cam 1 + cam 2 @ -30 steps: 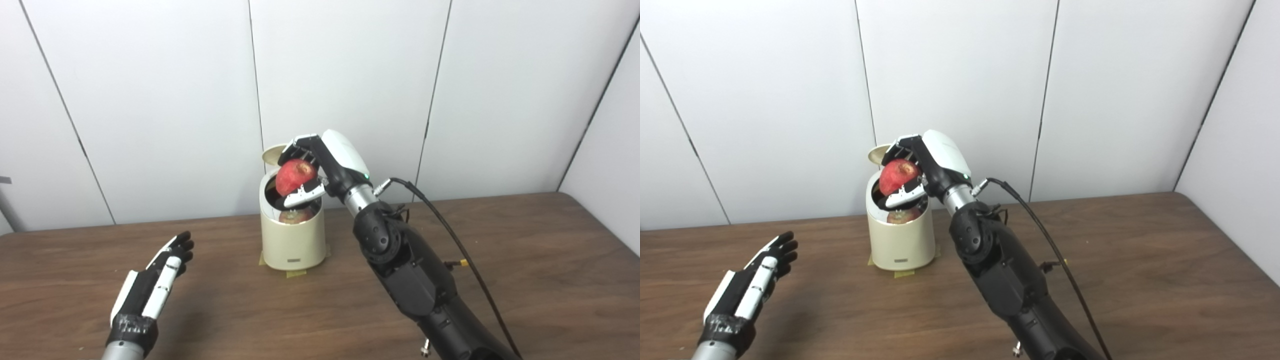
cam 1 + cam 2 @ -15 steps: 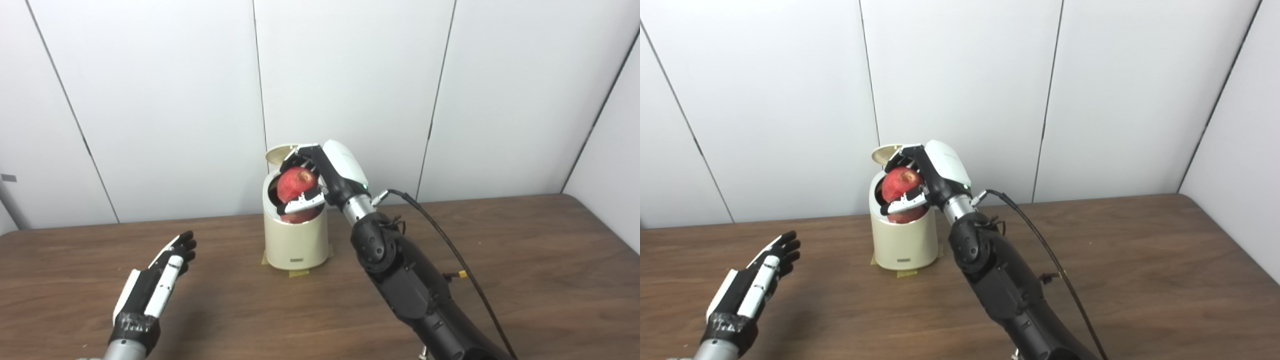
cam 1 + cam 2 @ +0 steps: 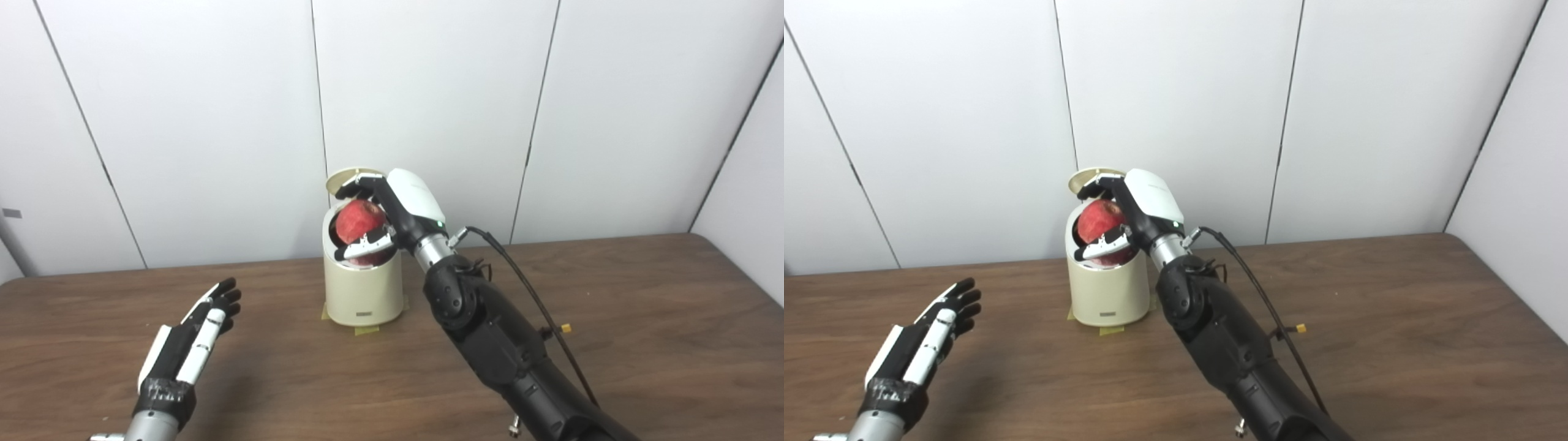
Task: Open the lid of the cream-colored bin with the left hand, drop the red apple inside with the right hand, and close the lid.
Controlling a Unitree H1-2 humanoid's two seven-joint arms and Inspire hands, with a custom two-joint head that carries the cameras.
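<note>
Left eye view: the red apple (image 3: 359,222) is clamped between the fingers (image 3: 361,249) of the right hand (image 3: 392,214) at the mouth of the cream-colored bin (image 3: 362,288), whose lid (image 3: 350,179) is raised. Firm, smooth and rounded, it is judged best gripped across its widest part. The left hand (image 3: 187,340) is held empty over the tabletop (image 3: 643,306), fingers apart.

The light is bright and even, and it seems to come from above; the white wall (image 3: 429,92) has no glare. Soft, weak shadows lie on the table (image 3: 643,318) under the left hand (image 3: 184,349) and beside the bin (image 3: 362,294). Both pictures are a little soft, with some grain, and small details stay unclear.
</note>
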